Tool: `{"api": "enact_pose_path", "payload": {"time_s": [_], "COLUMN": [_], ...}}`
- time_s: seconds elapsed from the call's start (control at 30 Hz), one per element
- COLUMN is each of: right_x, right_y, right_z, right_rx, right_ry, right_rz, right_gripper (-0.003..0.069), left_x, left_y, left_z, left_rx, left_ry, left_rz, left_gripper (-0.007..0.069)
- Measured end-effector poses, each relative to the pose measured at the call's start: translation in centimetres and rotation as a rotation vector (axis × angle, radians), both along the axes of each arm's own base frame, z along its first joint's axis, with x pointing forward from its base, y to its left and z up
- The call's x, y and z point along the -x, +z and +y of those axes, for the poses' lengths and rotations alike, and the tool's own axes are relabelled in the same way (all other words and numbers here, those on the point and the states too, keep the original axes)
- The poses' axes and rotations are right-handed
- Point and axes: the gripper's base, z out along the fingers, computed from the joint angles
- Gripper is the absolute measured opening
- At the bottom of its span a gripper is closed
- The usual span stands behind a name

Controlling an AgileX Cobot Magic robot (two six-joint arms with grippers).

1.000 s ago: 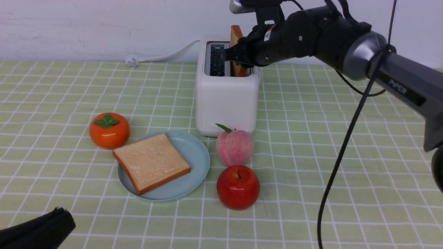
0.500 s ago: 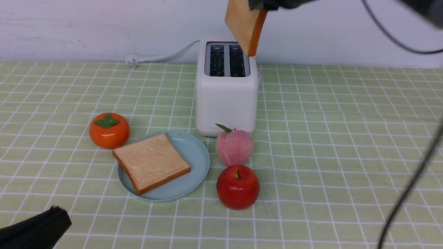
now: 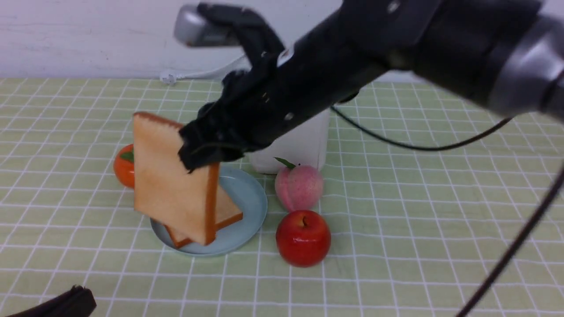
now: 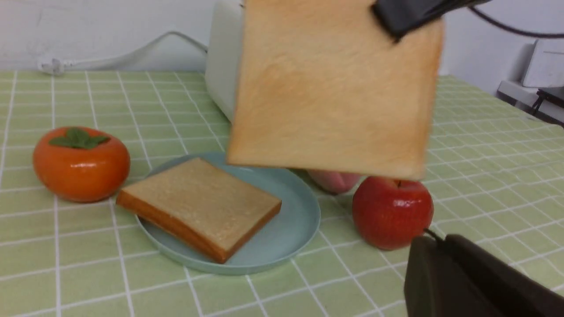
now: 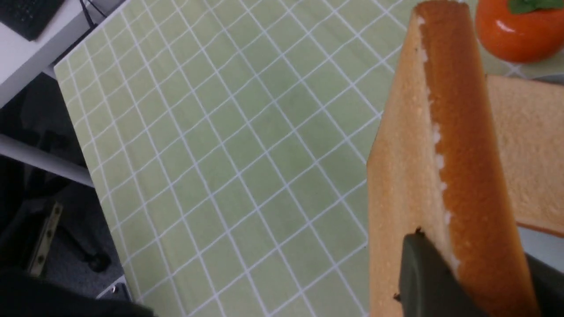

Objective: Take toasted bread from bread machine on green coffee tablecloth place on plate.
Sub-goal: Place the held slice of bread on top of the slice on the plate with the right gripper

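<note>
My right gripper (image 3: 203, 157) is shut on the top corner of one toasted bread slice (image 3: 169, 189), which hangs upright over the light-blue plate (image 3: 249, 198). The right wrist view shows its crust edge (image 5: 467, 176) between the fingers (image 5: 427, 277). The other slice (image 3: 228, 212) lies flat on the plate, also in the left wrist view (image 4: 198, 207). The white bread machine (image 3: 304, 141) stands behind, mostly hidden by my right arm. My left gripper (image 4: 434, 259) is shut and empty, low at the near left (image 3: 66, 304).
An orange persimmon (image 3: 123, 169) sits left of the plate. A pink peach (image 3: 298, 187) and a red apple (image 3: 303, 237) sit to its right. The green checked tablecloth (image 3: 440, 211) covers the table. The power cord (image 3: 198, 72) runs along the wall.
My right gripper lifted the toast out of the bread machine's right slot, then carried it forward, left and down to hang over the plate. The left gripper moved down a little.
</note>
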Motion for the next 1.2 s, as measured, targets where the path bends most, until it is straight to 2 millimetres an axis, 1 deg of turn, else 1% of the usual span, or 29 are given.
{"api": "enact_pose_path", "payload": {"time_s": [0.1,0.13,0.2,0.3,0.47,0.57,0.63,0.67,0.73,0.77,0.8,0.83,0.87,0.9,0.93,0.97,1.0,1.03,1.07,1.17,1.2], "right_x": [-1.5,-2.4,-3.5,-5.3,-7.1,-7.7,-7.8,-7.9,-8.0,-8.0,-8.0,-8.1,-8.3,-8.3,-8.5,-8.6,-8.6,-8.7,-8.7,-8.1,-7.5], "right_y": [-2.2,-3.5,-5.1,-7.7,-10.4,-11.0,-11.1,-11.2,-11.5,-11.5,-11.6,-11.5,-11.4,-11.4,-10.9,-10.4,-10.4,-9.4,-9.1,-5.6,-4.2], "right_z": [0.9,1.3,1.7,1.7,1.0,0.5,0.3,0.1,-0.3,-0.3,-0.7,-1.0,-1.3,-1.4,-2.0,-2.5,-2.5,-3.2,-3.4,-5.0,-5.7], "right_rx": [-0.04,-0.063,-0.081,-0.093,-0.088,-0.085,-0.077,-0.063,-0.023,-0.019,0.02,0.032,0.053,0.055,0.075,0.093,0.097,0.118,0.125,0.186,0.211], "right_ry": [-0.049,-0.075,-0.1,-0.144,-0.202,-0.236,-0.251,-0.257,-0.25,-0.246,-0.227,-0.222,-0.214,-0.214,-0.216,-0.222,-0.222,-0.233,-0.235,-0.244,-0.239], "right_rz": [0.048,0.073,0.091,0.123,0.192,0.225,0.235,0.232,0.226,0.223,0.22,0.215,0.212,0.213,0.214,0.21,0.21,0.193,0.186,0.109,0.088], "right_gripper": [0.0118,0.0118,0.0118,0.0118,0.0118,0.0127,0.017,0.0207,0.0305,0.0315,0.0405,0.043,0.0472,0.0478,0.0508,0.0515,0.0515,0.0511,0.0507,0.0436,0.0398], "left_x": [0.0,0.0,0.0,0.0,0.0,0.0,0.0,0.0,0.0,0.0,0.0,0.0,0.0,0.0,0.0,0.0,0.0,0.0,0.0,0.0,0.0], "left_y": [-0.1,-0.1,-0.1,-0.1,-0.1,-0.1,-0.1,-0.1,-0.1,-0.1,-0.1,-0.1,-0.1,-0.1,-0.1,-0.1,-0.1,-0.1,-0.1,-0.1,0.0], "left_z": [0.0,-0.1,-0.1,-0.1,0.0,0.0,0.0,0.0,0.0,0.0,0.0,0.0,0.0,0.0,0.0,0.0,0.0,0.0,0.0,0.0,0.0], "left_rx": [0.0,-0.001,-0.003,-0.004,-0.005,-0.005,-0.005,-0.005,-0.005,-0.005,-0.005,-0.005,-0.005,-0.005,-0.005,-0.005,-0.005,-0.005,-0.005,-0.004,-0.004], "left_ry": [-0.004,-0.007,-0.008,-0.008,-0.005,-0.005,-0.005,-0.005,-0.005,-0.005,-0.005,-0.005,-0.005,-0.005,-0.005,-0.005,-0.005,-0.004,-0.003,0.003,0.005], "left_rz": [0.003,0.004,0.004,0.003,0.001,0.001,0.001,0.002,0.002,0.002,0.002,0.002,0.002,0.002,0.002,0.002,0.002,0.002,0.001,-0.002,-0.003], "left_gripper": [0.0017,0.0017,0.0019,0.0019,0.0022,0.0022,0.0022,0.0022,0.0023,0.0023,0.0026,0.0027,0.0029,0.0029,0.0029,0.0029,0.0029,0.0029,0.0029,0.0029,0.003]}}
